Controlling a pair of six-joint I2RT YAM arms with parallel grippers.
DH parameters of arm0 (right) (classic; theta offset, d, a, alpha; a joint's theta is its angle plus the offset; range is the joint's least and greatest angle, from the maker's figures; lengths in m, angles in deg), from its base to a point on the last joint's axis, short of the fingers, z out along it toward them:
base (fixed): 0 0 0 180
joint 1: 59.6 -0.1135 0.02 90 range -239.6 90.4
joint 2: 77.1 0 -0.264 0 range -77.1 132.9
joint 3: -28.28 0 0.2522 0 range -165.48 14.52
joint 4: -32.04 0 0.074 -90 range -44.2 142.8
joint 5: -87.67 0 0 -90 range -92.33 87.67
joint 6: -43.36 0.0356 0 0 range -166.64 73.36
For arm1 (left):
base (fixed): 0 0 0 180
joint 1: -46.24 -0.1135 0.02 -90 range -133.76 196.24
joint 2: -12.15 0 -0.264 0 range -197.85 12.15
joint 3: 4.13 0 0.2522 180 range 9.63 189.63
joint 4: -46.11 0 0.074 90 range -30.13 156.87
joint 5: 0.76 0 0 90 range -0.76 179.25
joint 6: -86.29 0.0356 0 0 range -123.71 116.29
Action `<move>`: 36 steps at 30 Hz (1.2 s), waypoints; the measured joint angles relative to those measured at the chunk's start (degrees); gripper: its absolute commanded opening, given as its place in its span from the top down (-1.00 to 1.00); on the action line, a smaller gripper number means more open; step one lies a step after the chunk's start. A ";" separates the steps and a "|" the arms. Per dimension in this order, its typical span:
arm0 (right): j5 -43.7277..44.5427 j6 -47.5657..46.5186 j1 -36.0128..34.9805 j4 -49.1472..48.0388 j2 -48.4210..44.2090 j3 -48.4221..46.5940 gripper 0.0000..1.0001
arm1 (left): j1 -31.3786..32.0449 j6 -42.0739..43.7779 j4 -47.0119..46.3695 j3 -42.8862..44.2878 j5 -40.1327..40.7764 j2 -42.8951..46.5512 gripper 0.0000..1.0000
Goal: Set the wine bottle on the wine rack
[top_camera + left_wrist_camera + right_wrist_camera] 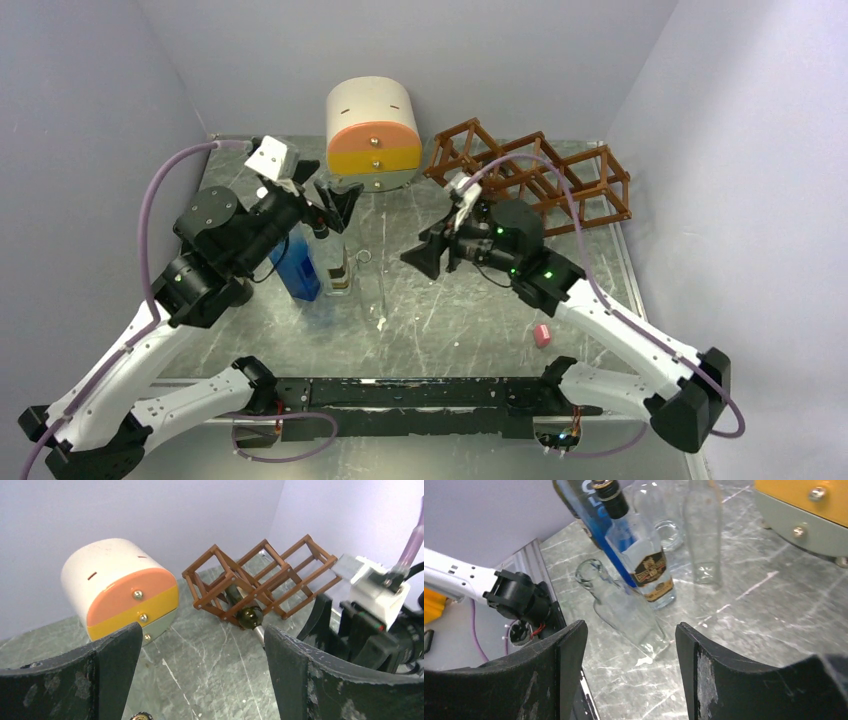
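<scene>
The reddish-brown wine rack (535, 172) stands at the back right and also shows in the left wrist view (260, 577). A dark green wine bottle (249, 616) lies in one of its lower cells, its silver neck pointing out at the front. In the top view my right arm hides it. My left gripper (335, 200) (202, 675) is open and empty, raised above the standing bottles at centre left. My right gripper (425, 258) (631, 650) is open and empty, just left of the rack, facing the bottles.
A cream-and-orange drawer cabinet (372, 135) stands at the back centre. A blue bottle (297, 265), a labelled clear bottle (644, 565), a clear bottle (624, 610) and a tall clear one (704, 540) stand centre left. A small pink object (542, 335) lies front right.
</scene>
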 measured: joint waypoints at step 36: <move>19.50 -16.04 -18.16 -2.78 16.98 -8.35 1.00 | 0.00 0.13 -4.24 -3.37 2.58 3.30 -0.90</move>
